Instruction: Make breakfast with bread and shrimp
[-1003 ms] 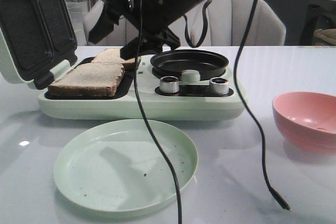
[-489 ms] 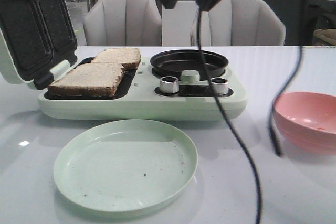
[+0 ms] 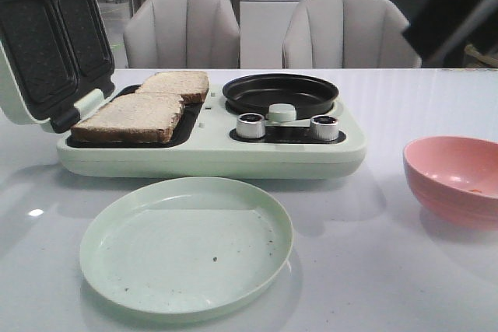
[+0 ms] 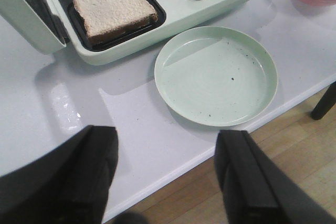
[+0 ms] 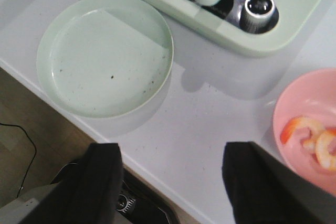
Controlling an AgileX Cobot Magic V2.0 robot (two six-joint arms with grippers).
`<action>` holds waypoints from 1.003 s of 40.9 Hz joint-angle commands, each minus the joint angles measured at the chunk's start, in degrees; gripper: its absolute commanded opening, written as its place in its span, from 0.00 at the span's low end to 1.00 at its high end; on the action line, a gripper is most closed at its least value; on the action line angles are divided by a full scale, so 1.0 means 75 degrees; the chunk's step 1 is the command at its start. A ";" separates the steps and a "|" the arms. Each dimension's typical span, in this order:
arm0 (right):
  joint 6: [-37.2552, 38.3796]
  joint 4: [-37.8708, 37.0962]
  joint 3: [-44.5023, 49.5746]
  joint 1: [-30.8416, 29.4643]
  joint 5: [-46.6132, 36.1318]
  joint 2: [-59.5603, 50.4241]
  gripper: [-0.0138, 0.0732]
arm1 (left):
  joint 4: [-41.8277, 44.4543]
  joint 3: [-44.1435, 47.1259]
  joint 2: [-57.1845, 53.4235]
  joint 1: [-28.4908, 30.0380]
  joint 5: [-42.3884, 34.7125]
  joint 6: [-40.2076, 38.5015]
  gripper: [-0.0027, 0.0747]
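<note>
Two slices of bread [image 3: 132,117] lie side by side in the open sandwich maker's tray [image 3: 177,138]; the near slice also shows in the left wrist view [image 4: 113,4]. A few pink-orange shrimp [image 5: 310,135] lie in the pink bowl [image 5: 294,108], which stands at the right in the front view [image 3: 455,176]. My left gripper [image 4: 168,140] is open and empty, high above the table's front edge near the green plate [image 4: 216,74]. My right gripper [image 5: 173,156] is open and empty above the front edge, between the plate [image 5: 105,53] and the bowl.
The pale green breakfast maker [image 3: 210,153] has its lid [image 3: 47,44] raised at the left, a black pan [image 3: 280,95] and two knobs [image 3: 250,125]. The empty green plate [image 3: 187,242] lies in front of it. My right arm is a dark blur [image 3: 455,9] at the upper right.
The dark arm and its hanging cable swept from over the breakfast maker to the right and out of the middle of the front view. Bread, plate and bowl have not moved.
</note>
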 commanded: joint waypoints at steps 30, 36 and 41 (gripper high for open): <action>0.0123 -0.0140 0.2082 0.0000 -0.0369 -0.3742 0.76 | 0.0024 -0.0211 0.0036 -0.0072 -0.0484 -0.0006 0.62; 0.0123 -0.0140 0.2082 0.0000 -0.0369 -0.3742 0.76 | 0.0024 -0.0211 0.0036 -0.0072 -0.0484 -0.0006 0.62; 0.0123 -0.0140 0.2082 0.0000 -0.0369 -0.3742 0.76 | 0.0024 -0.0211 0.0036 -0.0072 -0.0500 -0.0006 0.62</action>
